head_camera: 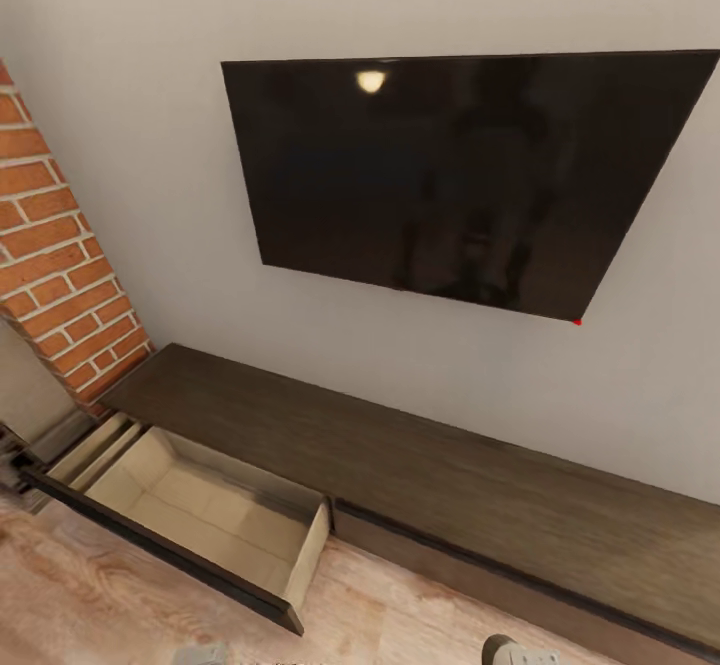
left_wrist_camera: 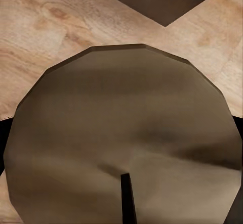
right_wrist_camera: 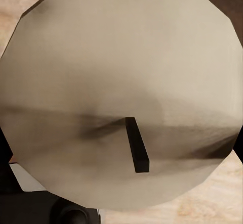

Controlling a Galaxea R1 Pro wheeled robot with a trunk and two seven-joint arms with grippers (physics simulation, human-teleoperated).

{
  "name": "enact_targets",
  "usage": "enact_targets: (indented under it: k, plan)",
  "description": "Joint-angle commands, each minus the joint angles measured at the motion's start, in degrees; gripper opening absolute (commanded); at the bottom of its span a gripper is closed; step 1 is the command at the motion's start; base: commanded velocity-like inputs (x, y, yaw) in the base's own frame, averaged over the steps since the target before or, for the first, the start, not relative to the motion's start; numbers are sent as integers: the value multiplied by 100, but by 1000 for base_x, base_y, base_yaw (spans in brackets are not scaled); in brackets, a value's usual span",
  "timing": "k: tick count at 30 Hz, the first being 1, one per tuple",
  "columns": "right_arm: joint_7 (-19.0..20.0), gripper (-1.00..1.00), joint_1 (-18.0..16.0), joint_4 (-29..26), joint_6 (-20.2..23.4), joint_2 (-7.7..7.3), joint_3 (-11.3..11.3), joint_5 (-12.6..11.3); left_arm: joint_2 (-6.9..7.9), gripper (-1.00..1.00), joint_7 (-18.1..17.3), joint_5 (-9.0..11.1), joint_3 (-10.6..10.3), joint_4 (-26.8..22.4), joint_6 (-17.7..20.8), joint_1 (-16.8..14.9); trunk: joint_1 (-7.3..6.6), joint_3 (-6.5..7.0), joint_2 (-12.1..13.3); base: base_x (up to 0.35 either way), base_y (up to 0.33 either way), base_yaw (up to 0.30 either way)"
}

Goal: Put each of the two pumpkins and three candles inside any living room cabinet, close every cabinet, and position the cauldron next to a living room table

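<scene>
Cabinet (head_camera: 420,465): along the wall, left-end drawer (head_camera: 200,515) pulled open over the floor (head_camera: 90,605).
Left claw: closed on a candle (left_wrist_camera: 121,138).
Right claw: closed on another candle (right_wrist_camera: 121,82).

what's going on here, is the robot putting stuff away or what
The robot faces the long dark cabinet under a wall-mounted TV. One drawer stands pulled open, and its pale inside looks empty. Each wrist camera looks closely onto the top of a grey-beige candle with a dark wick: one candle at the left gripper, another candle at the right. Both seem held, though the fingers are hidden.
</scene>
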Motion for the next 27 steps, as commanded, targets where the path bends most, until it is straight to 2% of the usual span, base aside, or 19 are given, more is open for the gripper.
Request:
enact_targets:
  k: [1, 27]
  plan:
    - [-4, -100, -1, -1, 0, 0, 2, 2, 0, -100, 6, -3, 0, 0, 0, 1, 0, 0, 0, 0, 0, 289]
    - [-4, -100, 2, -1, 0, 0, 2, -4, -18, -100, -3, 23, 7, 0, 17, 26, 0, 0, 0, 0, 0, 289]
